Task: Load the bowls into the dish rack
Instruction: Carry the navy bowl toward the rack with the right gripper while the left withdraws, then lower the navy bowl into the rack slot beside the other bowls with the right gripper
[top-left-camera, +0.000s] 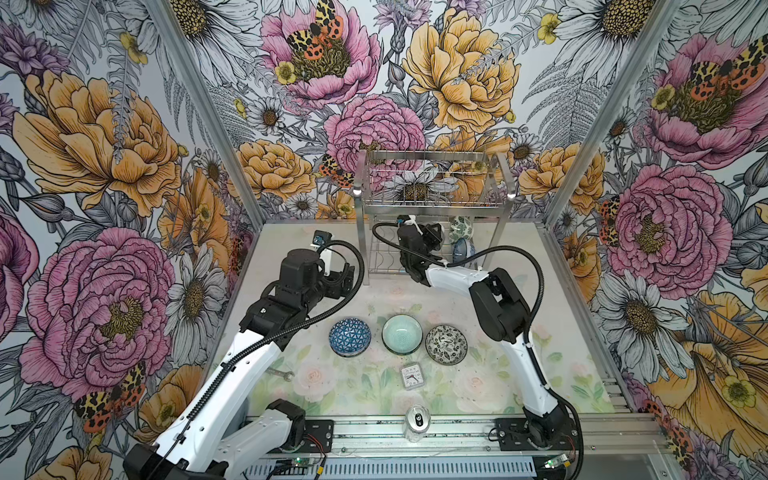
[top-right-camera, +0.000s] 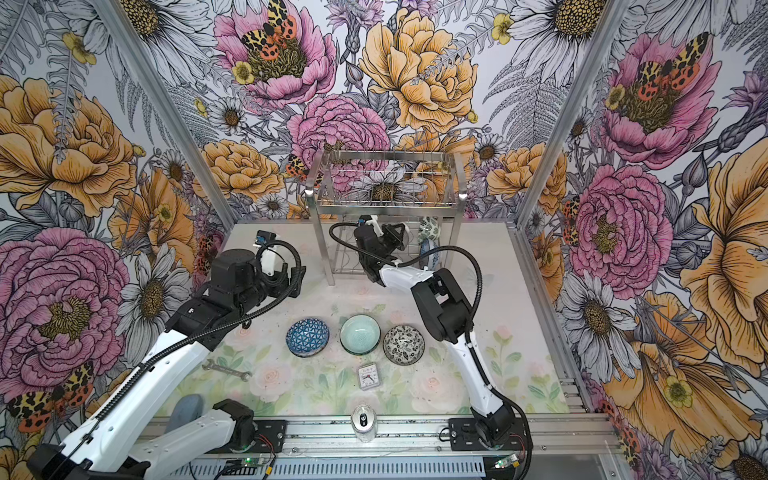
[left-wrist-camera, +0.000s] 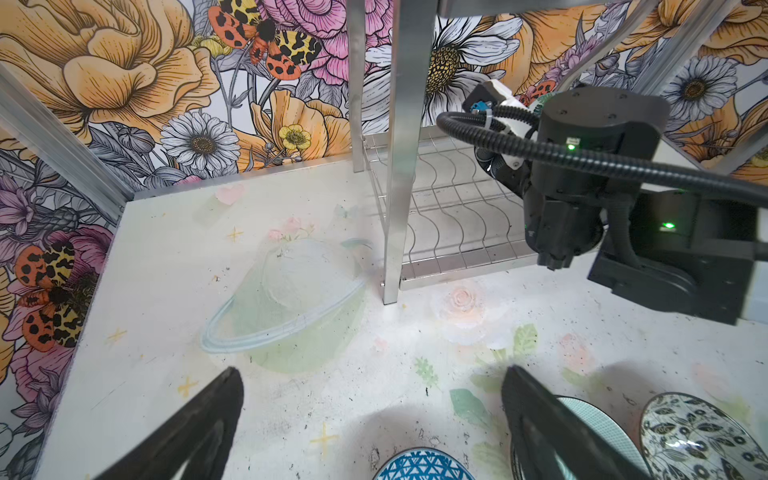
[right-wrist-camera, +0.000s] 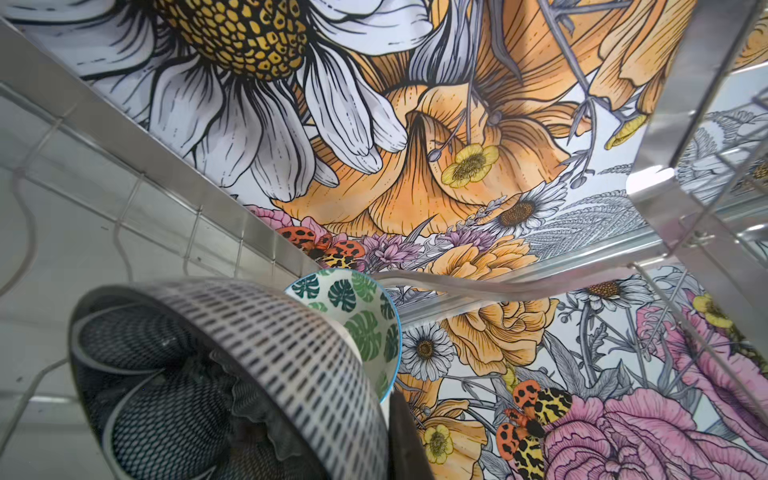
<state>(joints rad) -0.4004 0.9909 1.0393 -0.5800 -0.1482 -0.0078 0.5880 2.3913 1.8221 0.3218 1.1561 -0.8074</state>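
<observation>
Floral tabletop (top-left-camera: 332, 303), three bowls (top-left-camera: 402, 333); right claw (top-left-camera: 444, 243) with dashed bowl (right-wrist-camera: 270, 332) in dish rack (top-left-camera: 436, 154)

Left arm (top-left-camera: 232, 365) stretches toward the dish rack (top-left-camera: 361, 241), wrist just outside the rack's nearest front leg. Left gripper (left-wrist-camera: 372, 370) points down, fingers spread wide, empty. Right arm (top-left-camera: 498, 307) bends at a raised elbow and reaches under the rack's upper tier; right gripper (top-left-camera: 445, 243) pinches the rim of a dash-patterned bowl (right-wrist-camera: 291, 332).
</observation>
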